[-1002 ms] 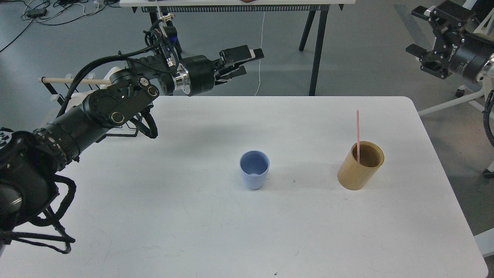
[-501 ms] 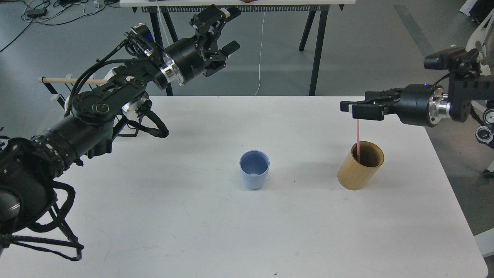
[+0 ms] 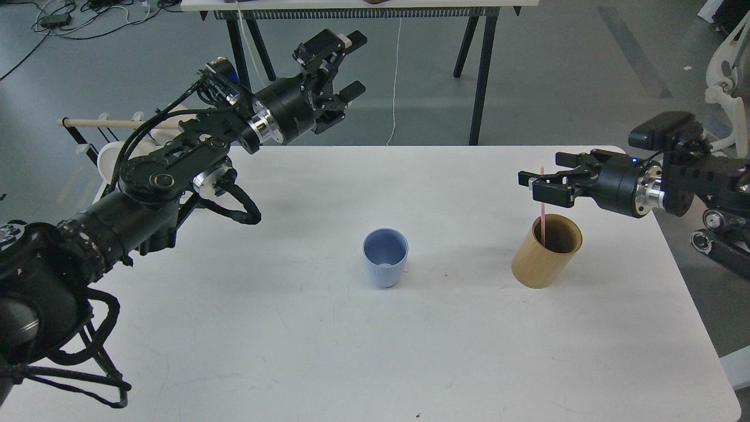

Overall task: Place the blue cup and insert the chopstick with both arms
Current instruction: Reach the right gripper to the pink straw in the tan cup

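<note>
Since 0.5 s ago our right gripper (image 3: 534,183) has dropped lower, now level w/ the chopstick (image 3: 543,212) top; left gripper (image 3: 347,63) barely shifted, raised beyond the bench (image 3: 293,351) far edge. Right jaws spread open, stick's upper end between them, not yet clamped as far as we can tell; left jaws open, holding nothing. Chopstick stands near-vertical in the tan cylinder (image 3: 542,258), long axis up-down, tip pointing up into the right jaws; right arm far nearer. Blue cup (image 3: 385,258) upright mid-bench, mouth up, well left of the cylinder. Next, we judge: close on stick, lift straight up.
</note>
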Motion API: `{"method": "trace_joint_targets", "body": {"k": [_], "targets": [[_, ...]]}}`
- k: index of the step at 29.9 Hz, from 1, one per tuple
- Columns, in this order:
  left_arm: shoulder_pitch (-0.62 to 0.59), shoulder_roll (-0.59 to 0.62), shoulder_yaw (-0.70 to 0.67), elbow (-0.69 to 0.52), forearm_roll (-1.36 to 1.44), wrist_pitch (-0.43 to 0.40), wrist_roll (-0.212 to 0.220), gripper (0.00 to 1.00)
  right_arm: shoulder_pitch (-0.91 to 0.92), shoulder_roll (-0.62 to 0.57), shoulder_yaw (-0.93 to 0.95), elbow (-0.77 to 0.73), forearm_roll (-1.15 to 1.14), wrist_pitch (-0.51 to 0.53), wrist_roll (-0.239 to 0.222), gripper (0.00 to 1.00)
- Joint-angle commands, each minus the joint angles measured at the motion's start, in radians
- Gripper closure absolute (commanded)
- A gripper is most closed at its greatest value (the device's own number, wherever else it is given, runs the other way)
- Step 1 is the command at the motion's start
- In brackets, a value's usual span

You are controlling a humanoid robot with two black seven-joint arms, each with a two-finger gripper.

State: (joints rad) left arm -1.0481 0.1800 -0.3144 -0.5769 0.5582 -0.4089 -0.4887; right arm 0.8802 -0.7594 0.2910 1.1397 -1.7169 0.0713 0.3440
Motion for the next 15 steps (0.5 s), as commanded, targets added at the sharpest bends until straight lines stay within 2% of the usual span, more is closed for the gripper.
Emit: {"method": "trace_joint_targets", "body": {"k": [1,4,10,15], "targets": [[0.010,0.006,0.000,0.000,0.000,0.001,0.000,0.01,-0.017,0.012,0.000,-0.014,0.000,-0.007,0.000,0.20],[0.014,0.010,-0.002,0.000,0.000,0.002,0.000,0.01,-0.029,0.017,-0.001,-0.011,0.000,-0.005,-0.002,0.35],[0.025,0.009,-0.002,0.000,0.000,0.004,0.000,0.01,-0.033,0.009,-0.001,-0.005,0.000,-0.005,-0.005,0.49],[0.028,0.009,-0.002,0.002,0.000,0.006,0.000,0.01,-0.035,0.002,-0.001,-0.001,0.000,-0.004,-0.005,0.67]]}}
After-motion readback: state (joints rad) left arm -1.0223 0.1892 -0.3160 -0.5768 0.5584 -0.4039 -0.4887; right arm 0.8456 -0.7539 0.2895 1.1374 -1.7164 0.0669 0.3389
